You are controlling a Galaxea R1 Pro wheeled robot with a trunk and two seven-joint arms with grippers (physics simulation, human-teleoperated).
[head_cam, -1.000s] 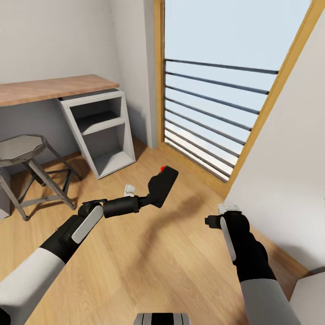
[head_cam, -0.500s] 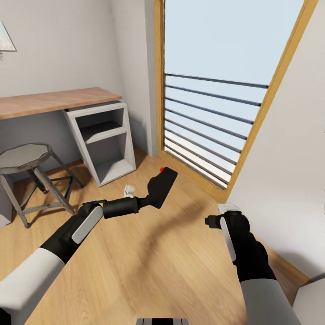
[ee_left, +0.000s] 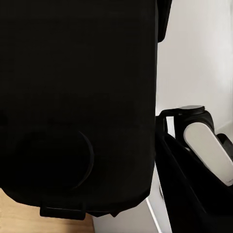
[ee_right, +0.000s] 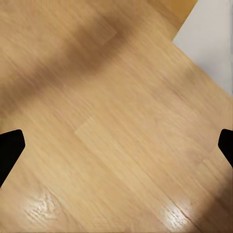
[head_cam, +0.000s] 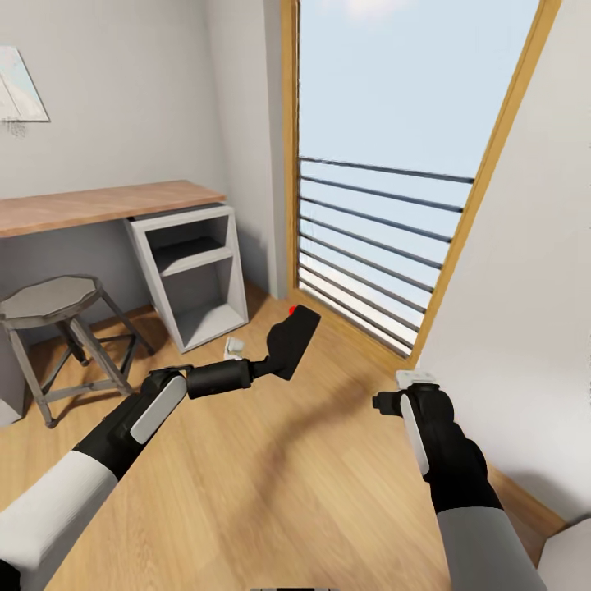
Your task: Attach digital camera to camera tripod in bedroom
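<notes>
The left pincer [head_cam: 267, 364] is clamped on the digital camera [head_cam: 293, 341], holding it up in the air over the wood floor [head_cam: 271, 484]. The camera is black with a red button [head_cam: 293, 309] on top, and it sits near the middle of the head view. In the left wrist view the camera's black body [ee_left: 77, 107] is very close. The right pincer [head_cam: 386, 401] is at about 4 o'clock, with its two tips [ee_right: 9, 148] wide apart over the floor, holding nothing. A desk [head_cam: 98, 205] and a stool [head_cam: 51, 297] stand at about 10 o'clock. A big window [head_cam: 386, 189] is at 1 o'clock.
</notes>
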